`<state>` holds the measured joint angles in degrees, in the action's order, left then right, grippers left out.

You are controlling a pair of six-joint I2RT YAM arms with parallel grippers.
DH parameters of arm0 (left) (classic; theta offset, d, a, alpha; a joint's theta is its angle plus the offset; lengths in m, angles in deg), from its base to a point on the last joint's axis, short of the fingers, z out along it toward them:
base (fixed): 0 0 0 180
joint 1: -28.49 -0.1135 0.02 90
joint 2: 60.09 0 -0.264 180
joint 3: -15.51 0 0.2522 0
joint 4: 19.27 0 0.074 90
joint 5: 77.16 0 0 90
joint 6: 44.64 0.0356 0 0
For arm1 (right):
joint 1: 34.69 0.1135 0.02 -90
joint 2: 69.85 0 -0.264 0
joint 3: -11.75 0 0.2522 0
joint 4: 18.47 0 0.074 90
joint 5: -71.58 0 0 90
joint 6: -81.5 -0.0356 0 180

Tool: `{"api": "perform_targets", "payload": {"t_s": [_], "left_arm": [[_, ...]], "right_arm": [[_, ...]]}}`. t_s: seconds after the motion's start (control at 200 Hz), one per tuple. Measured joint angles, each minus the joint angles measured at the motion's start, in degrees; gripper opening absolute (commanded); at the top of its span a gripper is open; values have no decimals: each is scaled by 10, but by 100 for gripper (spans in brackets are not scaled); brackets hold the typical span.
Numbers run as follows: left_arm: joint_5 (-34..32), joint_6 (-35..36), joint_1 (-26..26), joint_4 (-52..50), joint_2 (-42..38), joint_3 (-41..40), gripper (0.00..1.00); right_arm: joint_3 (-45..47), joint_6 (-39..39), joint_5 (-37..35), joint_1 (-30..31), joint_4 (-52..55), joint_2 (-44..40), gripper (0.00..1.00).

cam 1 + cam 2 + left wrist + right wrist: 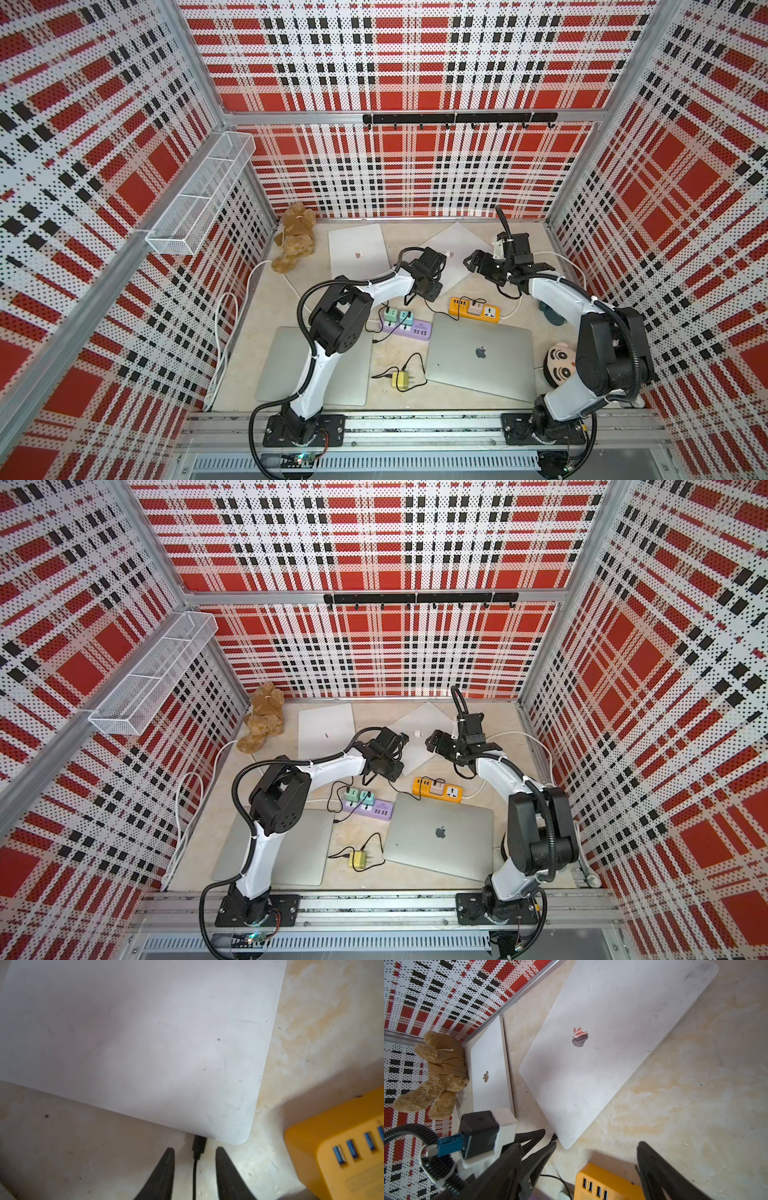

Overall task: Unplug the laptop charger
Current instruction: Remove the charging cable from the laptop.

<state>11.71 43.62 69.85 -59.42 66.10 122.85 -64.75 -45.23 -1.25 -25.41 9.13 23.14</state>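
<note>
Your left gripper (193, 1149) is straddling the plug (199, 1144) without clamping it.
In a top view it is hovering at 7 o'clock of the tilted laptop (457, 240). Its fingers (166, 1167) are standing apart, with a gap showing on each side of the plug, which is sitting in the laptop's edge by a corner. Your right gripper (473, 263) is hanging spread and empty at the laptop's 3 o'clock. The yellow strip (473, 309) is lying at 4 o'clock of the left gripper.

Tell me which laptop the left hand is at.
The skewed white laptop by the orange power strip: its black plug lies between the left hand's fingers.
</note>
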Motion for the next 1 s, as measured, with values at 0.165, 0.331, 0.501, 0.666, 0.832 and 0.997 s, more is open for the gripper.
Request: {"api": "perform_targets", "payload": {"t_s": [0.165, 0.331, 0.501, 0.666, 0.832, 0.997], "left_arm": [[1, 10, -2, -6, 10, 7, 33], [2, 15, -2, -11, 11, 8, 30], [6, 19, -2, -12, 21, 18, 28], [7, 20, -2, -16, 26, 23, 25], [8, 20, -2, -16, 26, 24, 22], [13, 20, -2, -15, 26, 24, 17]], "right_arm": [[-19, -3, 20, -4, -9, 22, 80], [-24, -4, 36, -4, -23, 36, 75], [-24, -6, 50, -4, -32, 51, 71], [-24, -8, 68, -5, -46, 68, 67], [-42, -8, 89, -9, -52, 95, 62], [-53, -10, 108, -9, -63, 111, 58]]}}
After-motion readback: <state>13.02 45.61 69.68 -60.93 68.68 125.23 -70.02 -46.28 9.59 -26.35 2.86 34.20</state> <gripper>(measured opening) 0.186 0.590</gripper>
